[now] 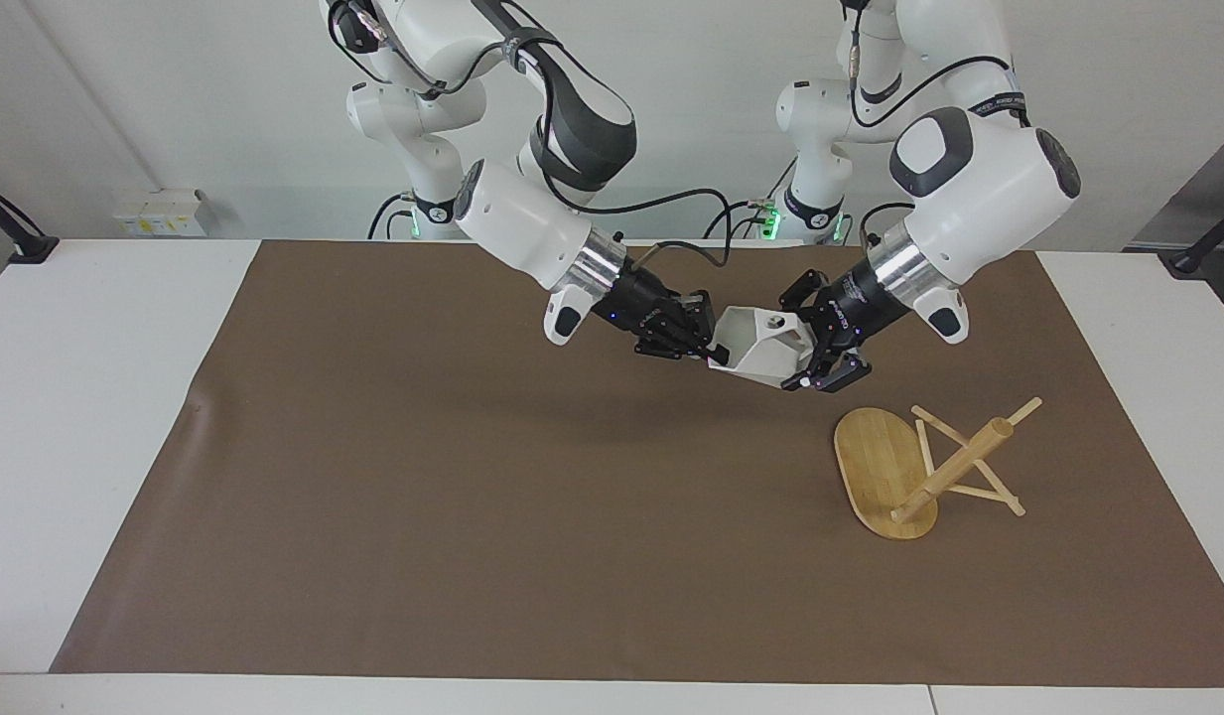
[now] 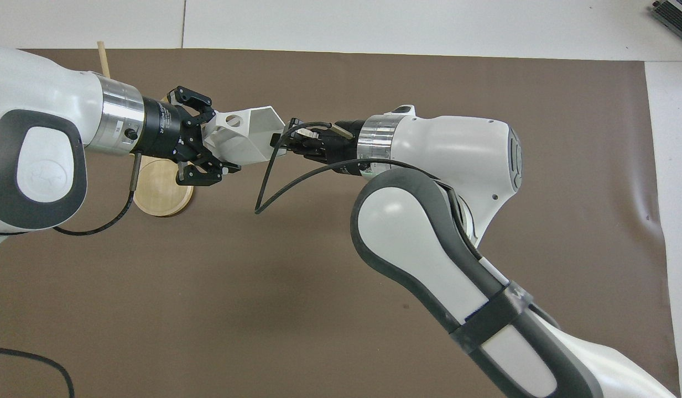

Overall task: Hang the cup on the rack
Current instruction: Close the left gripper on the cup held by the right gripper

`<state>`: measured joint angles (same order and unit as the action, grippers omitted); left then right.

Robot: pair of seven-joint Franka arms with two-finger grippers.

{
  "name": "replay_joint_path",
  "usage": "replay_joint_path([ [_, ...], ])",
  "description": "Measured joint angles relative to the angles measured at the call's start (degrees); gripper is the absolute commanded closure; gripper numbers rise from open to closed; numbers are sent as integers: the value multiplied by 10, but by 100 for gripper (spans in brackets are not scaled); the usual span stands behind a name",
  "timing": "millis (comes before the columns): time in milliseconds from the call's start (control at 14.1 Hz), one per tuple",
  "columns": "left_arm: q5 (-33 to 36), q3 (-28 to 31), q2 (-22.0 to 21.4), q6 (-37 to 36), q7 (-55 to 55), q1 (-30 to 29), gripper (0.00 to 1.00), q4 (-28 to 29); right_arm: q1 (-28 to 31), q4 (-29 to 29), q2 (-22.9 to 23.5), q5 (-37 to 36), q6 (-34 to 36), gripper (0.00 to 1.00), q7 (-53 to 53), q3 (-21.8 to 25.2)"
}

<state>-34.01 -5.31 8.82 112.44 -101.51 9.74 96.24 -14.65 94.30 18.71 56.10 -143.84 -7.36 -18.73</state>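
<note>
Above the brown mat (image 1: 473, 477), the white cup (image 1: 760, 343) is grasped by both grippers, left (image 1: 815, 348) and right (image 1: 706, 343), the rack (image 1: 919, 467) lying at its five o'clock.

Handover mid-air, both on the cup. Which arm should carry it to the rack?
Left, probably. The left gripper is shut on the cup at its handle end, and the rack stands toward that arm's end of the table. The right gripper grips the rim.

Arm shells: glossy white, rounded
Joint covers: dark grey
Wrist rings: polished silver
Grippers: black, linked metal
Cables: black, looping along both arms
Bases: small green lights glowed
</note>
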Motion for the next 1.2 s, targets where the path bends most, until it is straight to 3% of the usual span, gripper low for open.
replay_joint_path([
  [849, 0, 0, 0, -1, 0, 0, 100, 0, 0, 0, 0, 0, 0, 100, 0, 0],
  [990, 0, 0, 0, -1, 0, 0, 100, 0, 0, 0, 0, 0, 0, 71, 0, 0],
  [1061, 0, 0, 0, -3, -1, 1, 100, 0, 0, -1, 0, 0, 0, 39, -1, -1],
  [1132, 0, 0, 1, -4, -1, 4, 100, 0, 0, -1, 0, 0, -1, 25, -1, -2],
  [1203, 0, -1, 1, -4, -1, 5, 100, 0, -1, -2, 0, 0, -1, 0, -1, -2],
])
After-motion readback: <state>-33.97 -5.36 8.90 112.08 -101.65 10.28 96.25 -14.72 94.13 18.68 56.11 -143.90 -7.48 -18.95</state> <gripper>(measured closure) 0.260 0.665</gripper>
